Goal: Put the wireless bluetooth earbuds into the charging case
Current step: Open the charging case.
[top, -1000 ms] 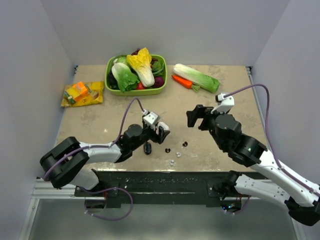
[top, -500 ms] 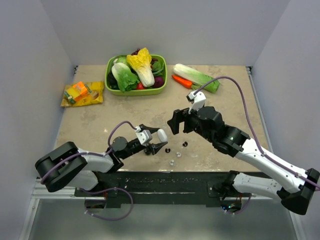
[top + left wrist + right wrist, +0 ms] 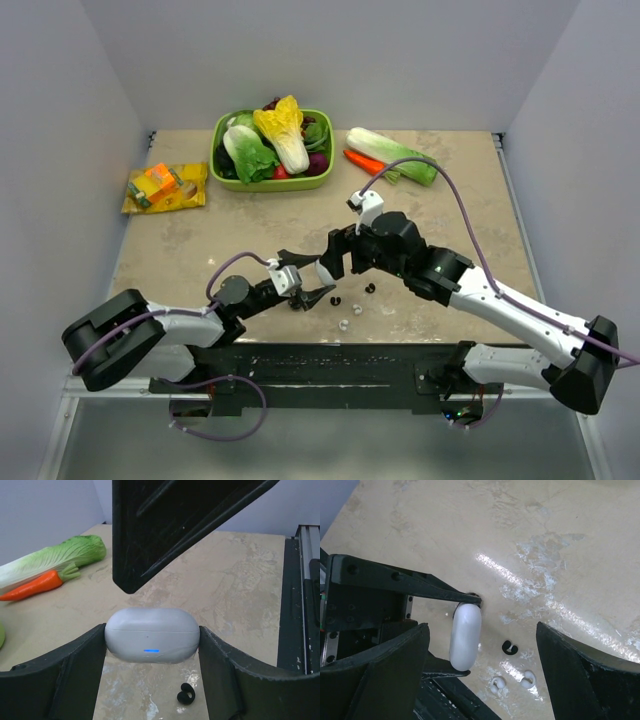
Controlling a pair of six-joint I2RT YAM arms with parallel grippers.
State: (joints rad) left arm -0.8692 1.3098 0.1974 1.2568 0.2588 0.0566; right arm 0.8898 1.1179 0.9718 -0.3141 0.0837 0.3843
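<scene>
Your left gripper (image 3: 316, 280) pinches the charging case (image 3: 151, 640), lid apparently shut. Bring the spread right gripper (image 3: 336, 256) squarely down from one o'clock, avoiding the black earbud (image 3: 508, 648).

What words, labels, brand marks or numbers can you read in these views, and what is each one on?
None can be read in any view.
charging case: no print shows on the side facing the camera, only a small blue light, which is a lamp and not a sign.
orange and yellow packets: any print on them is too small and blurred to read.
</scene>
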